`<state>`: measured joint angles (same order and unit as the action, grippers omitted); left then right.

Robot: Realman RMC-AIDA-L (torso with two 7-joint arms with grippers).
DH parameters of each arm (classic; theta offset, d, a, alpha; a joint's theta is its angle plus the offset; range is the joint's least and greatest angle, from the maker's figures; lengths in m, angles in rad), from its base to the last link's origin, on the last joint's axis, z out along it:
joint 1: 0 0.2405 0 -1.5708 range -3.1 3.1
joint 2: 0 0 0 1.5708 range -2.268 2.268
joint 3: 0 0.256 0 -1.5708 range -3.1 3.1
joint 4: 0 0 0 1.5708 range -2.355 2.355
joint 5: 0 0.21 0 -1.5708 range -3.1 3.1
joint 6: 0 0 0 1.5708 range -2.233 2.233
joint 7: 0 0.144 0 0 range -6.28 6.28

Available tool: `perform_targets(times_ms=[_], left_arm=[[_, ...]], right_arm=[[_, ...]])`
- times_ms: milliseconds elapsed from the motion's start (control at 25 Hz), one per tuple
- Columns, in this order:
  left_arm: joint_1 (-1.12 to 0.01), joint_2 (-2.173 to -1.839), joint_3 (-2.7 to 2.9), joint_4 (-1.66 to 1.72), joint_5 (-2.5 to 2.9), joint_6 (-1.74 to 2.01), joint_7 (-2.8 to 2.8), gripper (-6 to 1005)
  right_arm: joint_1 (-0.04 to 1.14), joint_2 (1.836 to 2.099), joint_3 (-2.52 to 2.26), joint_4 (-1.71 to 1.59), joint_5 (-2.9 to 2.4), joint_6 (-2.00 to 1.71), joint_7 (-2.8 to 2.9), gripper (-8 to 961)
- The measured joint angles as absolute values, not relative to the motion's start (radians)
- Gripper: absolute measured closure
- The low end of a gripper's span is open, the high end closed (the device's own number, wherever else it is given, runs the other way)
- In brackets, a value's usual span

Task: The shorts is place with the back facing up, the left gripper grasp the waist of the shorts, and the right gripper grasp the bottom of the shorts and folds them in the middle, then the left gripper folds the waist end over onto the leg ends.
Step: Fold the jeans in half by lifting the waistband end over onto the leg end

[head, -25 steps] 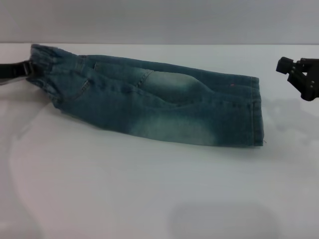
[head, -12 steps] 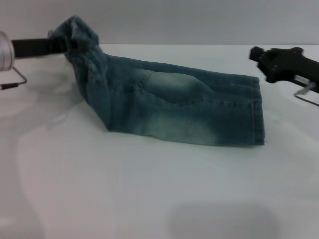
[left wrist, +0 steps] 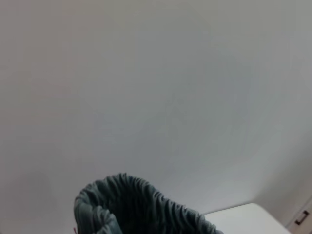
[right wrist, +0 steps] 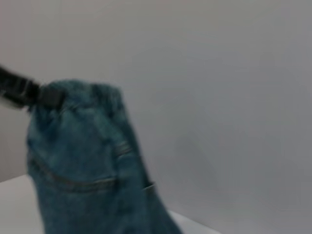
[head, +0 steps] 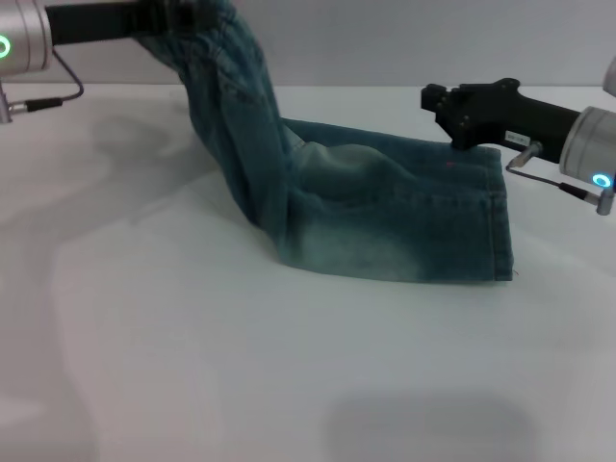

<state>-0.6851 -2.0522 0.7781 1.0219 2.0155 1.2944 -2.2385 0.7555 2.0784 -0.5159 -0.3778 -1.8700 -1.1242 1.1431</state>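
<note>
Table [head: 241, 375]: white and bare in the near part of the head view; it carries the lower part of the shorts farther back.
Shorts [head: 385, 226]: blue denim, folded lengthwise into one long strip. The leg end lies flat on the table right of centre, its hem toward the right. From about the middle the strip rises off the table and slants up toward the far left, the waist end being the highest part.
Leg end: faded pale patches show along the near edge and on the upper face; the hem stitching runs along the right edge.
Right claw [head: 445, 104]: black, reaching in from the right on its arm, well above the far corner of the leg hem. It is clear of the cloth there; I cannot tell if its fingers are spread or closed.
Left claw [head: 178, 17]: black, reaching in from the far left at the top of the head view, well above the table. It is clamped on the waist [head: 217, 24], which bunches around it and hangs down from it.
Waist, right wrist view: the gathered waistband [right wrist: 78, 92] is held up with the left claw [right wrist: 34, 95] pinching its edge; a pocket seam shows below.
Waist, left wrist view: only the ruffled elastic band [left wrist: 136, 200] shows, close to the lens.
Wall [head: 385, 38]: plain grey, behind the table.
</note>
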Motion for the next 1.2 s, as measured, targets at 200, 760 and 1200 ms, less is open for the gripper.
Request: perform_targets(times_ms=[200,760,1200], left_arm=[[-0.696,-2.052,0.798,1.075,1.988,1.327,-2.241,907],[-0.732,-2.054,0.808,1.161,1.972,1.417,-2.284,908],[-0.747,-2.05,0.832,1.241,1.974,1.439,-2.335,908]], right_arm=[[0.776,2.081,-0.548,-0.354,-1.87,-1.105,1.143,954],[0.844,2.085,-0.635,-0.321,-1.87,-0.979,1.142,953],[0.939,2.086,-0.718,-0.251,-1.87,-0.927,1.145,953]])
